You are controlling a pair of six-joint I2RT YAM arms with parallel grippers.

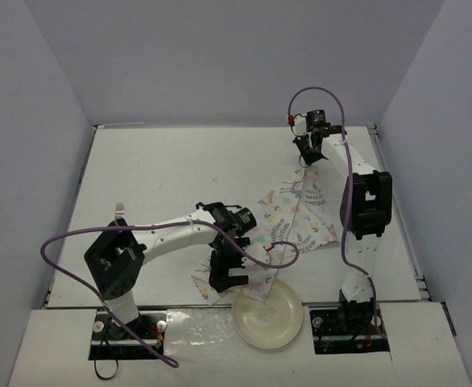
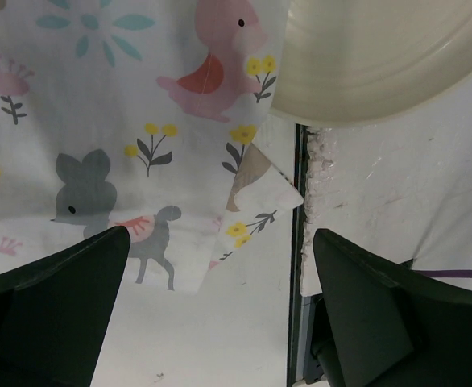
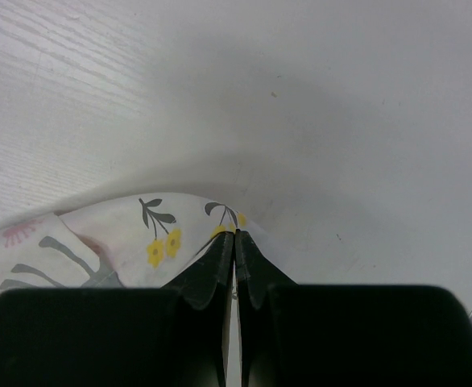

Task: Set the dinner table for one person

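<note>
The dinner table (image 1: 163,169) is a flat white surface. A crumpled placemat (image 1: 294,214) printed with animals and leaves lies right of centre. My right gripper (image 1: 307,158) is shut on its far corner and holds it up; in the right wrist view the closed fingertips (image 3: 236,235) pinch the cloth edge (image 3: 123,234). My left gripper (image 1: 226,279) is open and empty above the placemat's near corner (image 2: 252,193), its gap (image 2: 220,234) only partly over bare table. A cream plate (image 1: 268,316) sits at the table's near edge, also seen in the left wrist view (image 2: 381,56).
A silver fork (image 1: 120,214) lies at the left side of the table. Pale grey-lilac walls (image 1: 51,161) enclose three sides. The table's near edge seam (image 2: 296,266) runs through the right side of my left gripper's gap.
</note>
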